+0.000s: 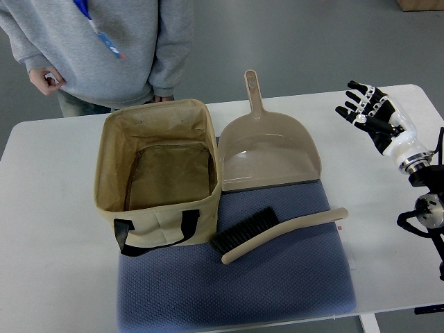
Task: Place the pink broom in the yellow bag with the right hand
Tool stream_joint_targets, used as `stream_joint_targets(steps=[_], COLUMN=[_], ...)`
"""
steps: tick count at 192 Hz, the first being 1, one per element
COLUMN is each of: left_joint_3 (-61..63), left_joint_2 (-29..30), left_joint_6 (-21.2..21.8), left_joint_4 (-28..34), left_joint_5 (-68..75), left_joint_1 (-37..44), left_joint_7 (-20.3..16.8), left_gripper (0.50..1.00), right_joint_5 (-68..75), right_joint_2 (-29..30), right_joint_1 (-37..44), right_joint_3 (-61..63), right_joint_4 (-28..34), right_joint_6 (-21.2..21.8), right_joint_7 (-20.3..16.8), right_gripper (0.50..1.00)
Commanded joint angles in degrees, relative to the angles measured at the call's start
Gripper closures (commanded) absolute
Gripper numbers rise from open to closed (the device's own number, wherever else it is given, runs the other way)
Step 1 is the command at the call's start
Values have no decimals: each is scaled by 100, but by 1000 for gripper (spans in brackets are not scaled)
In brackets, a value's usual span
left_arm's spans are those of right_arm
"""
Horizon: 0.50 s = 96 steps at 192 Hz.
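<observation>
Now the broom (277,234) lies flat on the blue mat (236,284), untouched
Its handle is pale beige rather than pink, curved, with black bristles at the end nearest the tan fabric bag (161,177), which stands open just beside it; no writing can be read on either; the right hand (374,114) hovers well apart over the desk (48,208), fingers spread and holding nothing
</observation>
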Motion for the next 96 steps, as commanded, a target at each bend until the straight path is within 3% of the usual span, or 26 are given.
stream_joint_targets(steps=[1, 96], left_joint_3=[26, -9], left_joint_2=[0, 0], left_joint_6=[-9, 0], left_joint_4=[-2, -55], left_joint_5=[8, 0], left_joint_1=[1, -8], left_joint_7=[6, 15], left_gripper=[500, 500], right_joint_5=[0, 0], right_joint_2=[-1, 17], right_joint_1=[2, -7], right_joint_3=[-3, -21], right_joint_4=[-16, -16], right_joint_6=[-5, 38], right_joint_7=[0, 0], right_gripper=[574, 574])
